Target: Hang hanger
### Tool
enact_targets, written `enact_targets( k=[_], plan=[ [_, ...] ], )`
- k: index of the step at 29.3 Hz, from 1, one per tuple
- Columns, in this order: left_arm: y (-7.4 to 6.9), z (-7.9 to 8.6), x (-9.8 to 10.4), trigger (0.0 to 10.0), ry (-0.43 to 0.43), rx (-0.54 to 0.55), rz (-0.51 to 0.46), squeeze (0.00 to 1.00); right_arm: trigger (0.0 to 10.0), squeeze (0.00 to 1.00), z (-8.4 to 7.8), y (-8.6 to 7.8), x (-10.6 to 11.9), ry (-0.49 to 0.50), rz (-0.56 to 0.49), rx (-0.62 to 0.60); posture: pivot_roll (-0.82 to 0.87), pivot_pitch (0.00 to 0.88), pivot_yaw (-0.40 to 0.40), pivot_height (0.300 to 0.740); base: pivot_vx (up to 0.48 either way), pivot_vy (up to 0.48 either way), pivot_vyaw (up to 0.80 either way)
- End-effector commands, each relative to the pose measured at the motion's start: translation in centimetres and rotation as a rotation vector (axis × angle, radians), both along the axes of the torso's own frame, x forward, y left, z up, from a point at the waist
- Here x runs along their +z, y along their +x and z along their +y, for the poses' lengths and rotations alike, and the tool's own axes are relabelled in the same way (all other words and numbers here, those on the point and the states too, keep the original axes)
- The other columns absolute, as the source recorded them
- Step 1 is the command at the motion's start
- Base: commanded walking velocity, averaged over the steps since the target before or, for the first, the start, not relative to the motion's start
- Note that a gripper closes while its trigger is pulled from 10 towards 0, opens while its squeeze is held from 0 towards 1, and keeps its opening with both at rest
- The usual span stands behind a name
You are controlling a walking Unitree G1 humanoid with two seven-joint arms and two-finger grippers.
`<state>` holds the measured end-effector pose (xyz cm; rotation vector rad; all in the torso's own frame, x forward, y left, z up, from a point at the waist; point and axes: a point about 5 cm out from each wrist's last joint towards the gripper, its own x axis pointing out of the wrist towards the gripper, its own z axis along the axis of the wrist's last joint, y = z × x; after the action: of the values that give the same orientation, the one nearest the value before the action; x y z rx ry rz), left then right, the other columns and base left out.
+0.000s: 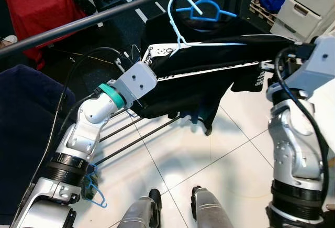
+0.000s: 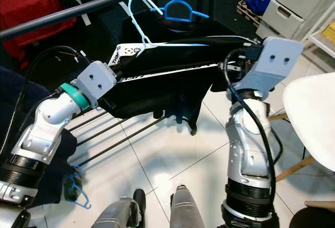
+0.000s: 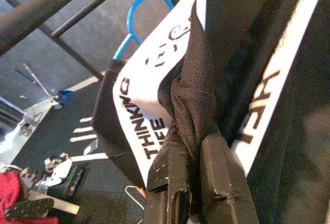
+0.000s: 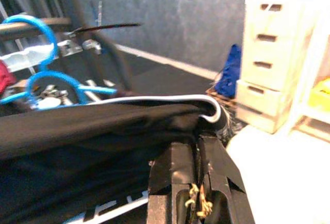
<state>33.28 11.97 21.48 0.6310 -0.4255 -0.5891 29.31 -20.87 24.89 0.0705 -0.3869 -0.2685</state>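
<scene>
Garment print: black T-shirt (image 1: 209,76) reads "THINKING LIFE".
Left gripper (image 3: 193,154): pinching shirt fabric.
Right gripper (image 4: 198,149): clamped on shirt shoulder, below white hanger (image 1: 180,26).

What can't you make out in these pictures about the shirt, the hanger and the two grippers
- Left gripper: head views hide its fingers behind the wrist housing.
- Right gripper: its fingertips vanish under the black shirt fold.
- Pale hanger: the end of one arm is hidden by cloth.
- Shirt lettering: partly folded over in the left wrist view.
- Rail: both ends cut off by frame edges.
</scene>
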Motion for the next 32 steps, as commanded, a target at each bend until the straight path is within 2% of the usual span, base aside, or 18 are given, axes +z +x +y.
enact_targets(
  k=[1, 7, 18, 23, 25, 27, 28, 29, 31, 32],
  plan=[
    [0.1, 1.5, -1.2, 10.0, 0.016, 0.042, 0.059, 0.00, 0.0, 0.00, -1.7, -0.8, 0.8, 0.013, -0.046, -0.084, -0.29, 0.178, 0.134, 0.740, 0.000, 0.000, 0.00],
    [0.1, 1.8, -2.3, 10.0, 0.035, 0.062, 0.082, 0.00, 0.0, 0.00, -2.5, -1.1, 2.2, -0.012, -0.092, -0.113, -0.29, 0.178, 0.133, 0.740, 0.000, 0.000, 0.00],
    [0.3, 2.4, -3.4, 10.0, 0.056, 0.079, 0.112, 0.00, 0.0, 0.00, -2.8, -1.5, 3.4, -0.010, -0.147, -0.085, -0.29, 0.180, 0.135, 0.740, 0.000, 0.000, 0.00],
    [0.8, 3.9, -4.7, 10.0, 0.100, 0.146, 0.149, 0.00, 0.0, 0.00, -3.4, -2.0, 4.5, 0.007, -0.196, -0.046, -0.29, 0.182, 0.136, 0.740, 0.000, 0.000, 0.00],
    [0.8, 3.9, -4.7, 10.0, 0.100, 0.146, 0.149, 0.00, 0.0, 0.00, -3.4, -2.0, 4.5, 0.007, -0.196, -0.046, -0.29, 0.182, 0.136, 0.740, 0.000, 0.000, 0.00],
    [1.3, 4.4, -4.6, 10.0, 0.104, 0.212, 0.136, 0.00, 0.0, 0.00, -1.4, -1.5, 3.9, -0.080, -0.127, 0.089, -0.29, 0.182, 0.135, 0.740, 0.000, 0.000, 0.00],
    [1.3, 4.4, -4.6, 10.0, 0.104, 0.212, 0.136, 0.00, 0.0, 0.00, -1.4, -1.5, 3.9, -0.080, -0.127, 0.089, -0.29, 0.182, 0.135, 0.740, 0.000, 0.000, 0.00],
    [1.4, 4.3, -4.3, 10.0, 0.093, 0.224, 0.129, 0.00, 0.0, 0.00, -0.3, -1.4, 3.6, -0.084, -0.103, 0.162, -0.29, 0.181, 0.136, 0.740, 0.000, 0.000, 0.00],
    [1.6, 4.3, -4.0, 10.0, 0.089, 0.238, 0.119, 0.00, 0.0, 0.00, 1.6, -1.6, 3.2, -0.023, -0.089, 0.346, -0.29, 0.182, 0.136, 0.740, 0.000, 0.000, 0.00],
    [1.7, 4.4, -4.0, 10.0, 0.088, 0.242, 0.120, 0.00, 0.0, 0.00, 2.1, -1.8, 3.2, 0.062, -0.099, 0.430, -0.29, 0.182, 0.137, 0.740, 0.000, 0.000, 0.00]
  ],
)
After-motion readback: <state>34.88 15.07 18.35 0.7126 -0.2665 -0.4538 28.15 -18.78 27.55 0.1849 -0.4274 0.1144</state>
